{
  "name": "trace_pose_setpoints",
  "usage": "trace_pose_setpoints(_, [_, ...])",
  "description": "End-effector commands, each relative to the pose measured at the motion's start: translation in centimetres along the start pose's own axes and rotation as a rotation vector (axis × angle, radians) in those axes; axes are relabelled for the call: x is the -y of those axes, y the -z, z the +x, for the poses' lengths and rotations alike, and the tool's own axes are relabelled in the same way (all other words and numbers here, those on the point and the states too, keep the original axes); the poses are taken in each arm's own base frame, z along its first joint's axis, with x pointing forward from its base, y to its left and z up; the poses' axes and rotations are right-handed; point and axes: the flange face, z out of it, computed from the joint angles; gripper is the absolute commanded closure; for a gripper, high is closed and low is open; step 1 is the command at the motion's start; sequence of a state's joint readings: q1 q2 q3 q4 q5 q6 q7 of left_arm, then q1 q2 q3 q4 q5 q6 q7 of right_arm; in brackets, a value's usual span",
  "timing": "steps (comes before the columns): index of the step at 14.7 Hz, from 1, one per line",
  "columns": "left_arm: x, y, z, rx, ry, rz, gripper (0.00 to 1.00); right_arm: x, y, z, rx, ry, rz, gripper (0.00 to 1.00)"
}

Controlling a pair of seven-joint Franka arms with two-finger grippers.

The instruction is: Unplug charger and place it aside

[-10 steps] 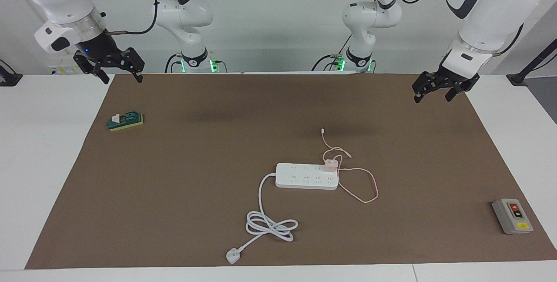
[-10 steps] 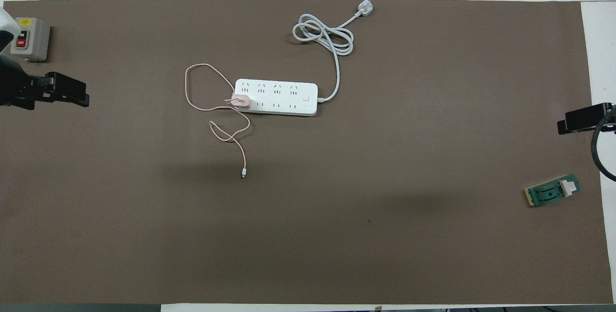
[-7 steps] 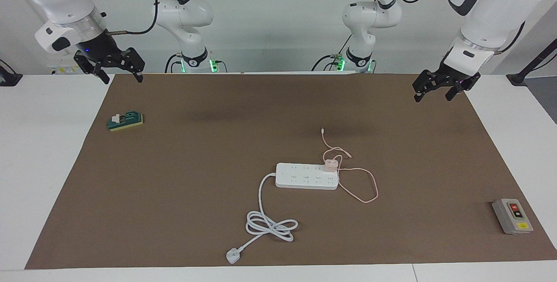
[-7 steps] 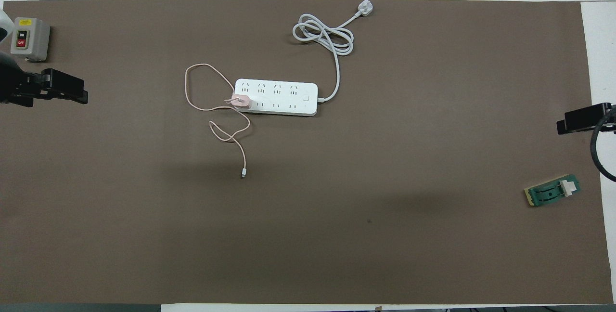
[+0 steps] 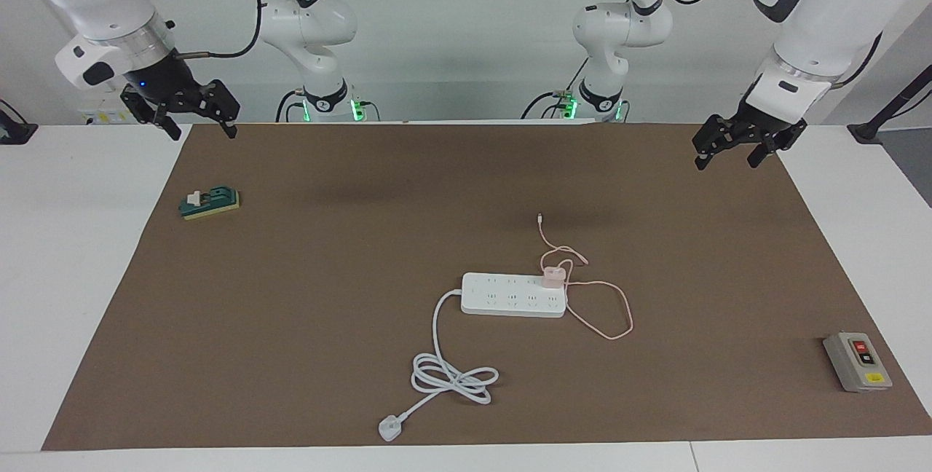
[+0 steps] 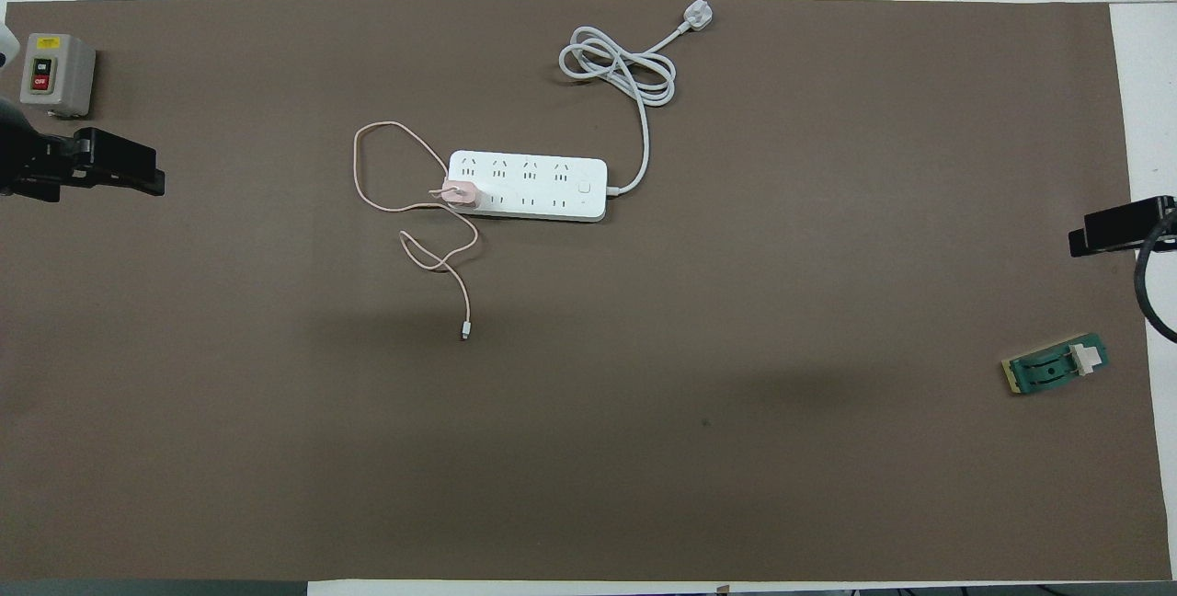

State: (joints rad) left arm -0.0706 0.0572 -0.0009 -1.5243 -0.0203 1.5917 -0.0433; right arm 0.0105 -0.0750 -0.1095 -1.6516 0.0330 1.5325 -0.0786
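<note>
The pale-pink charger [image 5: 553,277] sits plugged into the end socket of the white power strip [image 5: 510,296] on the brown mat, at the end toward the left arm. Its thin pink cable [image 5: 630,319] loops on the mat beside the strip. In the overhead view the charger [image 6: 457,194] stands on the strip [image 6: 542,187]. My left gripper [image 5: 727,161] hangs open and empty over the mat's edge near the left arm's end. My right gripper [image 5: 204,131] hangs open and empty over the mat's edge at the right arm's end. Both are well away from the charger.
A grey switch box [image 5: 858,361] lies at the left arm's end, farther from the robots. A green block [image 5: 211,202] lies near the right gripper. The strip's thick white cord [image 5: 455,377] coils to a flat white plug [image 5: 389,428] at the mat's edge farthest from the robots.
The left gripper has barely moved. The right gripper has barely moved. The charger and strip are unchanged.
</note>
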Motion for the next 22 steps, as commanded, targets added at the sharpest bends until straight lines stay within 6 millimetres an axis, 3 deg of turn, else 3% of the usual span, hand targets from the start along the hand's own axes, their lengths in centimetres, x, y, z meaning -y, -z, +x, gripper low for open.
trace_pose_setpoints(1, [0.2,-0.1,0.2,0.020,-0.001,-0.009,0.00,0.3,0.1,-0.4,-0.007,0.002,-0.016,0.00])
trace_pose_setpoints(4, [0.1,-0.4,0.3,0.024,0.001,-0.009,0.00,2.4,-0.7,-1.3,0.020,0.026,0.035,0.00])
trace_pose_setpoints(6, [0.0,-0.4,0.3,0.024,0.002,-0.011,0.00,3.7,-0.6,-0.9,-0.012,0.004,0.038,0.00])
trace_pose_setpoints(11, [-0.1,-0.6,0.5,0.028,0.016,-0.012,0.00,10.7,-1.3,-1.0,0.030,-0.323,0.119,0.00])
trace_pose_setpoints(14, [0.1,-1.1,0.8,0.031,0.033,-0.011,0.00,15.8,-4.0,-0.3,0.095,-0.525,0.156,0.00])
trace_pose_setpoints(18, [0.6,-1.1,1.0,0.025,0.073,-0.011,0.00,16.5,-7.6,2.8,0.249,-0.769,0.352,0.00])
trace_pose_setpoints(19, [0.4,-2.0,1.4,0.038,0.104,-0.010,0.00,17.1,-8.6,3.6,0.263,-0.820,0.372,0.00])
trace_pose_setpoints(22, [0.4,-2.7,1.7,0.050,0.172,-0.007,0.00,18.9,-12.1,4.6,0.359,-0.987,0.473,0.00])
